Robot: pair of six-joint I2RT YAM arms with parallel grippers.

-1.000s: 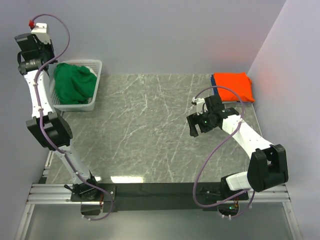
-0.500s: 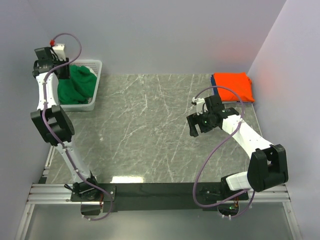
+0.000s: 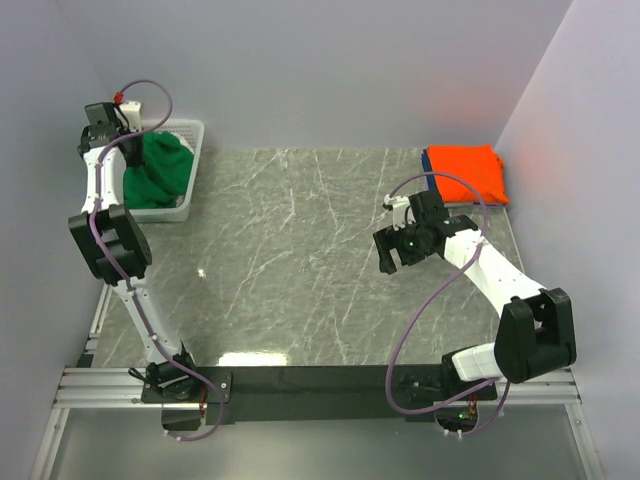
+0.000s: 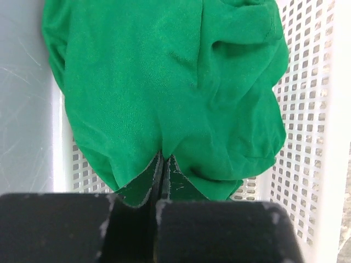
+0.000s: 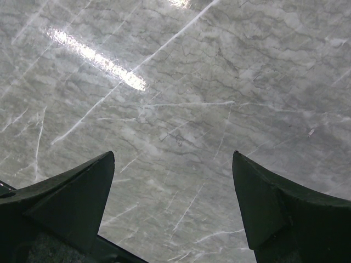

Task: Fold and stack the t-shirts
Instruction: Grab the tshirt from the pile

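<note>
My left gripper (image 4: 160,164): I am reaching it down into the basket, with its two fingers pressed together and holding nothing yet, just above the green shirt. The cloth is lying loose below the tips.
The green shirt (image 4: 181,82): it is lying crumpled in a heap in the basket and filling most of it. I am not gripping it yet.
The basket (image 4: 312,109): this white plastic lattice tub is sitting at the far left corner of the table, close to the back wall. Its right wall and a strip of its floor are showing beside the cloth.
My right gripper (image 5: 173,156): I am holding it with the fingers spread wide apart and nothing between them. It is hovering over bare tabletop on the right half, well apart from the basket.
The orange shirt (image 3: 465,172): it is lying folded into a neat rectangle at the far right corner, beyond my right gripper and not touching it.
The blue shirt (image 3: 428,162): only a thin dark blue edge is peeking out along the left side of the orange shirt, so it is probably lying folded underneath.
The table (image 3: 290,260): its grey marbled top is catching glare near the front.
</note>
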